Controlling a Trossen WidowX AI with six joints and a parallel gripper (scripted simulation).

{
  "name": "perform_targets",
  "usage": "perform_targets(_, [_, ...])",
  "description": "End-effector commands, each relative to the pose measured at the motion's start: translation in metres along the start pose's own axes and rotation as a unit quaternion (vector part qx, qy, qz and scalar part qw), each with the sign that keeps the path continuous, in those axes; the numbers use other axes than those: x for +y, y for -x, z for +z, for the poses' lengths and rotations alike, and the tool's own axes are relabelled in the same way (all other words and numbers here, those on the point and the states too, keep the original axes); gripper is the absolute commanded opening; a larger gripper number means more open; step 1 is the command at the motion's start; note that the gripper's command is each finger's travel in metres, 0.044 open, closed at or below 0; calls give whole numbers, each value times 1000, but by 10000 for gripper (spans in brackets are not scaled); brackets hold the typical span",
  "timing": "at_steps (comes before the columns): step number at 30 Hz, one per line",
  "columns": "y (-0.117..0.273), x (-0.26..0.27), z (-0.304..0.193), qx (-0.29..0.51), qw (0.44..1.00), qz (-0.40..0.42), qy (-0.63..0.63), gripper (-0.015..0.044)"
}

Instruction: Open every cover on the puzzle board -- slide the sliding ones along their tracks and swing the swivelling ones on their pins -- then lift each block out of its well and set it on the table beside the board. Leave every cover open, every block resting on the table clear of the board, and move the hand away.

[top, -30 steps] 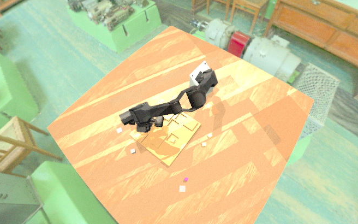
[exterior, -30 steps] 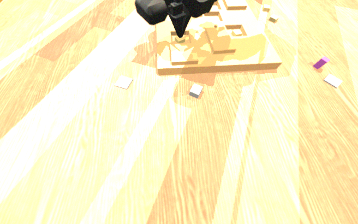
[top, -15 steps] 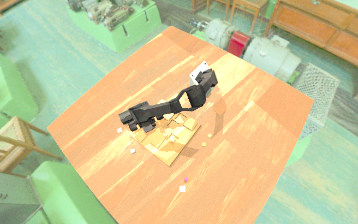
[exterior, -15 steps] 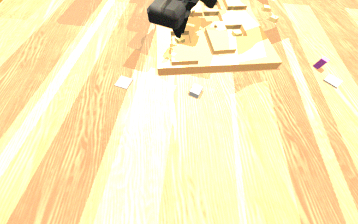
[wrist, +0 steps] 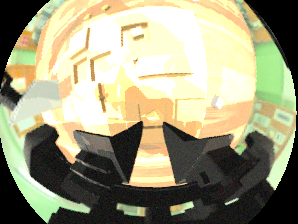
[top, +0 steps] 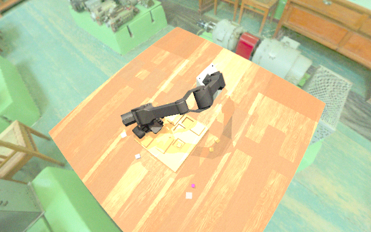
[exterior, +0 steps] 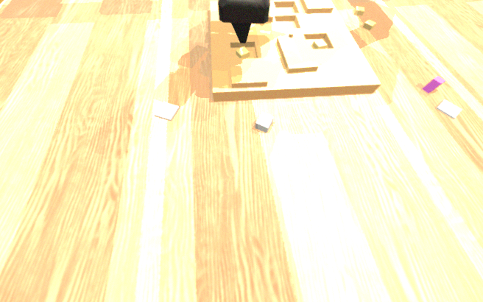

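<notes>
The wooden board (top: 175,162) (exterior: 342,78) lies on the table. My gripper (exterior: 242,42) (wrist: 153,125) is partly open and empty, just above an uncovered well; the arm hides its tips in the top view. A yellowish block (exterior: 242,51) (wrist: 152,116) sits in that well, its cover (exterior: 252,76) (wrist: 190,108) beside it toward the board's edge. Another block (exterior: 319,44) (wrist: 137,34) sits in an open well beside a wide cover (exterior: 297,56) (wrist: 164,65). Two small blocks (top: 217,140) (top: 211,149) (exterior: 359,10) (exterior: 369,24) lie on the table off the board.
A white tile (top: 123,134) (exterior: 166,110) and a grey-white cube (top: 137,156) (exterior: 264,123) lie near the board's edge. A magenta block (top: 193,185) (exterior: 434,85) and another white tile (top: 189,195) (exterior: 448,108) lie farther off. The arm reaches over the board.
</notes>
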State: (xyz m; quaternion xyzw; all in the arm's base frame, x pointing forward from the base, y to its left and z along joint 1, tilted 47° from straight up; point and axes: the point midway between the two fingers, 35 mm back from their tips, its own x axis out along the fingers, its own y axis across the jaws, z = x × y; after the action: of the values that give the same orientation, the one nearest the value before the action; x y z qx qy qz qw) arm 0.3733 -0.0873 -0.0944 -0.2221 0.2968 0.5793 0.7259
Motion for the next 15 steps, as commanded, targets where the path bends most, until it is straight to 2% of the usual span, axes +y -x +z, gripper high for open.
perform_targets(1, [8, -2, 0, 4, 999, -2, 54, 144])
perform_targets(15, [30, -1, 0, 4, 971, -1, 238, 144])
